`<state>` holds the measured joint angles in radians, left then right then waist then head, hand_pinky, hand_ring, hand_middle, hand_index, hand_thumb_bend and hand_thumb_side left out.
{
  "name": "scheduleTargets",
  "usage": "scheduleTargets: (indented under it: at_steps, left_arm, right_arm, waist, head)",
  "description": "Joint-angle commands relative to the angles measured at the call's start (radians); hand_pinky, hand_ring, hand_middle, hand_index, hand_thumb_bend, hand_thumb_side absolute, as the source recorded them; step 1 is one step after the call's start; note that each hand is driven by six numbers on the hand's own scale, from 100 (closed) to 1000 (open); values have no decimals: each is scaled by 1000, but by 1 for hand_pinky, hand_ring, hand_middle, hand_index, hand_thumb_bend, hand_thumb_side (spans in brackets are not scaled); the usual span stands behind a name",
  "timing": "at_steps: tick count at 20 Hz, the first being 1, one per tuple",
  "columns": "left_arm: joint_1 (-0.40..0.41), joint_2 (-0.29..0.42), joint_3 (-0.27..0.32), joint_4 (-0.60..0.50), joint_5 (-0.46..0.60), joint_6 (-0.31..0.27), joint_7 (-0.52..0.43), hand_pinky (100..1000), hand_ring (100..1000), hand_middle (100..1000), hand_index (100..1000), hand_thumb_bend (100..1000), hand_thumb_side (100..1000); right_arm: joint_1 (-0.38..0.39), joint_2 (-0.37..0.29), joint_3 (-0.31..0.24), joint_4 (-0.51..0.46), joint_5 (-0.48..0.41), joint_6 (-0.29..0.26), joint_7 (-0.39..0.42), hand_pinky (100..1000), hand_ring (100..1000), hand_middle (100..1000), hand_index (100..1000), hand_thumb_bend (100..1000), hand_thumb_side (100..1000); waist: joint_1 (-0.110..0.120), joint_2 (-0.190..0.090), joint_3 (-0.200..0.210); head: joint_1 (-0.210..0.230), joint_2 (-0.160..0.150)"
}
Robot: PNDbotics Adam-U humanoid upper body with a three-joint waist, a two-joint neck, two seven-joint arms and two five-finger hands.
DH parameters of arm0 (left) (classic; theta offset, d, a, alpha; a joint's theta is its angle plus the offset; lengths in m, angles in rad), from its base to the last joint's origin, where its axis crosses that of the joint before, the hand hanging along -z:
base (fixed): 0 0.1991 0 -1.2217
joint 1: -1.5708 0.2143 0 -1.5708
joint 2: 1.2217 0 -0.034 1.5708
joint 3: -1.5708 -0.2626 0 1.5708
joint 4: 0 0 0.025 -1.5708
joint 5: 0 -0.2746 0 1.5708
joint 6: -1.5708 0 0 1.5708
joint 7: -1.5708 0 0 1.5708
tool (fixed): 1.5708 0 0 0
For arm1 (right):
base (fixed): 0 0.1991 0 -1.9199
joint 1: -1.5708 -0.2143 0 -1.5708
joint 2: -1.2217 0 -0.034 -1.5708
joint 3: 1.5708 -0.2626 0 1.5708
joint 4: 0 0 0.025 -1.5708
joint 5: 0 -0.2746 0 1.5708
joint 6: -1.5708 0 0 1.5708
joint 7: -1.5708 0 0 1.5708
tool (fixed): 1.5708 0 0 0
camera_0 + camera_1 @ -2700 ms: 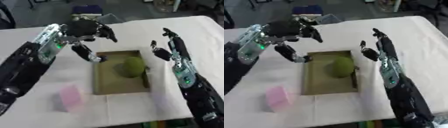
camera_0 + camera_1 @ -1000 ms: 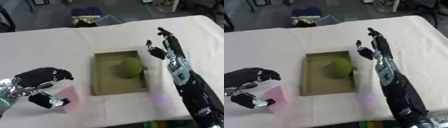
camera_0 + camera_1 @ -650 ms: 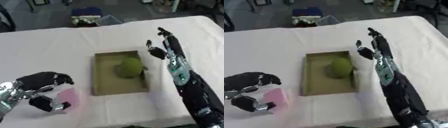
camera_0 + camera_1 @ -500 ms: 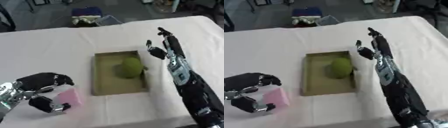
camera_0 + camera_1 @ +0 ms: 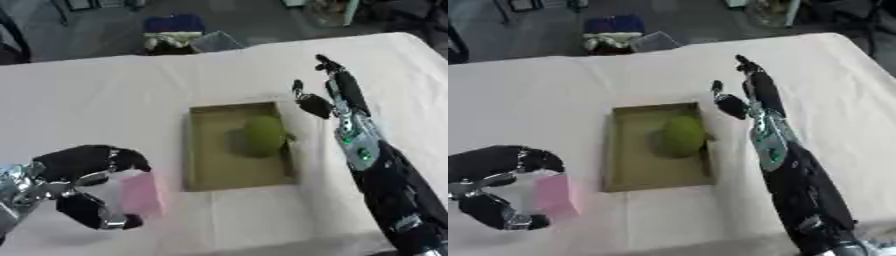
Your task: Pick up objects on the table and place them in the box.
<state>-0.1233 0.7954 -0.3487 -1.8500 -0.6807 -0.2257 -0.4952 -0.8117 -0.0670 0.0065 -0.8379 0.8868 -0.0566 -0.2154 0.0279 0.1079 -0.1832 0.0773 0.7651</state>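
An open olive-brown box (image 5: pixel 187 150) lies in the middle of the white table. A round green object (image 5: pixel 262 136) rests inside it, toward the right wall. A pink block (image 5: pixel 140 194) sits on the cloth at the front left, a short way left of the box. My left hand (image 5: pixel 77 167) is at the block, fingers curled over its top edge and thumb (image 5: pixel 96 215) hooked under its near edge. My right hand (image 5: pixel 339 97) hovers just right of the box's far right corner, fingers straight and pointing away from me, holding nothing.
A white cloth (image 5: pixel 96 95) covers the whole table. Past the far edge stand a dark blue item (image 5: pixel 175 24) and a grey container (image 5: pixel 214 41). The table's front edge runs close below my left hand.
My left hand has swung from above the box's far left corner down to the pink block and curled round it. The right hand has stayed in place.
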Motion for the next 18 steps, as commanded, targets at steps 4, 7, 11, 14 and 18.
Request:
scheduleTargets:
  at_steps: [4,7,11,14,18]
  left_arm:
    - [-5,28,16,-1,-44,9,30,863,836,856,922,503,771]
    - [-6,24,22,3,-55,23,72,862,833,854,923,483,759]
    - [-11,29,37,-16,-41,43,138,863,832,854,924,513,789]
    - [-12,34,43,-33,-31,53,162,863,833,858,926,529,795]
    - [-7,38,31,-30,-38,50,143,868,842,866,932,543,813]
  right_arm:
    - [-19,-19,-2,-9,0,0,0,780,937,788,968,183,454]
    - [-19,-20,-2,-8,-1,0,1,780,937,788,968,183,454]
    - [-19,-20,-2,-8,-1,1,0,780,937,788,968,182,455]
    - [-19,-20,-2,-8,-1,1,0,779,937,787,968,182,456]
    - [-19,-19,-1,-9,-1,0,0,779,937,787,968,181,457]
  waist:
    - [-2,-14,3]
    - [-3,-14,3]
    - [-3,-15,5]
    - [-2,-15,5]
    - [-2,-15,4]
  head:
    - [0,5]
    - [-1,5]
    - [-1,5]
    - [-1,5]
    - [-1,5]
